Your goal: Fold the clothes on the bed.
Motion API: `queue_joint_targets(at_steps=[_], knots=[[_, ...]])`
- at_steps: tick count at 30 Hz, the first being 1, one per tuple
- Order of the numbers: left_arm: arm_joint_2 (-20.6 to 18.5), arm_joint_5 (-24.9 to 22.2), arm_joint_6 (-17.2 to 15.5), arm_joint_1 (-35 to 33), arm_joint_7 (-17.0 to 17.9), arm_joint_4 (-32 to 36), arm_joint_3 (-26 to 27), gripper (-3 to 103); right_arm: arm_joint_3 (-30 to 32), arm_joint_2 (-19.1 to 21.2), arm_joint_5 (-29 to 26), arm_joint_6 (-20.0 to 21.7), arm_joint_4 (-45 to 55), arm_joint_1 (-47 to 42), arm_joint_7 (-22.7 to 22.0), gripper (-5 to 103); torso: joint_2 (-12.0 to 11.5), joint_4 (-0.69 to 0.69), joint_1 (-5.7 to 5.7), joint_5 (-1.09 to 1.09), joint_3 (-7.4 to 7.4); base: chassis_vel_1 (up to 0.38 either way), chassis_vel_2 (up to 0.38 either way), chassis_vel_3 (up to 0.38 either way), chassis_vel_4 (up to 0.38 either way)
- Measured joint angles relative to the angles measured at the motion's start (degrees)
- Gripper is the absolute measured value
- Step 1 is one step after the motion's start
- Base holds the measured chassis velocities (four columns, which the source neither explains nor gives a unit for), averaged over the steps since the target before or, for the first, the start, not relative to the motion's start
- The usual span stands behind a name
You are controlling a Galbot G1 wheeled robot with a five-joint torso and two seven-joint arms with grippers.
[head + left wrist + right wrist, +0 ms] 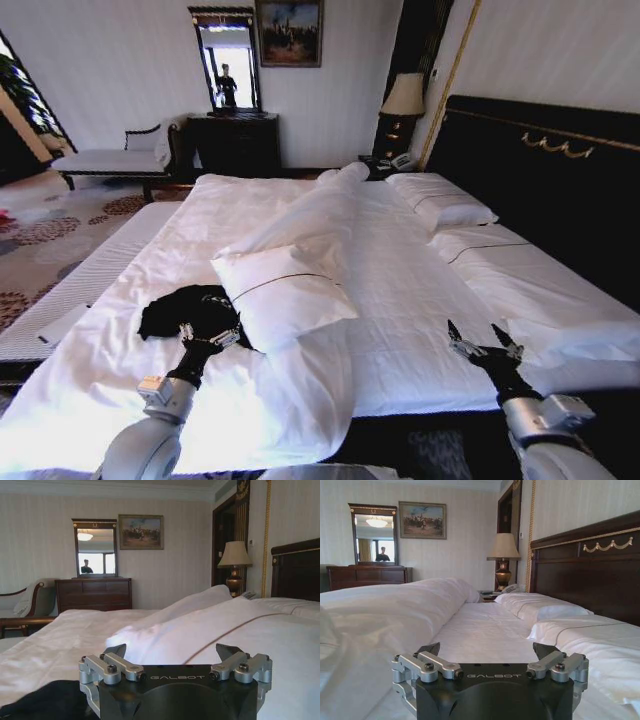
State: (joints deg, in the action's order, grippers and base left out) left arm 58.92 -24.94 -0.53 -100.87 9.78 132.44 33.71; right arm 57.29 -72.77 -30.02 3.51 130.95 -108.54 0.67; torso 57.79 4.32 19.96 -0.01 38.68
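The clothes are one black T-shirt (185,308), lying crumpled on the bed (400,280) near its left front side, against a white pillow (285,295). My left gripper (210,336) hovers at the shirt's near edge, fingers spread open and holding nothing. In the left wrist view the open left gripper (172,654) faces the pillow (200,630), with the black T-shirt (45,700) low beside it. My right gripper (476,338) stands open over bare sheet at the right front of the bed, far from the shirt. The right wrist view shows the right gripper (486,651) open above the bed (485,625).
A rolled white duvet (315,215) runs down the bed's middle. Two pillows (445,205) lie by the dark headboard (540,180). A white-cushioned bench (75,285) stands along the bed's left side. Dresser (235,140), chaise (110,160) and lamp (403,95) line the far wall.
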Motion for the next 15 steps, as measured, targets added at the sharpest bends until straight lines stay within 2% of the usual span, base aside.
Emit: queue_joint_targets(at_steps=[15], knots=[[0.23, 0.14, 0.18, -0.98, -0.12, 0.35, 0.38, 100, -0.31, -0.07, 0.07, 0.10, 0.12, 0.08, -0.15, 100, 0.00, -0.01, 0.00, 0.02, 0.00, 0.200, 0.194, -0.187, -0.190]])
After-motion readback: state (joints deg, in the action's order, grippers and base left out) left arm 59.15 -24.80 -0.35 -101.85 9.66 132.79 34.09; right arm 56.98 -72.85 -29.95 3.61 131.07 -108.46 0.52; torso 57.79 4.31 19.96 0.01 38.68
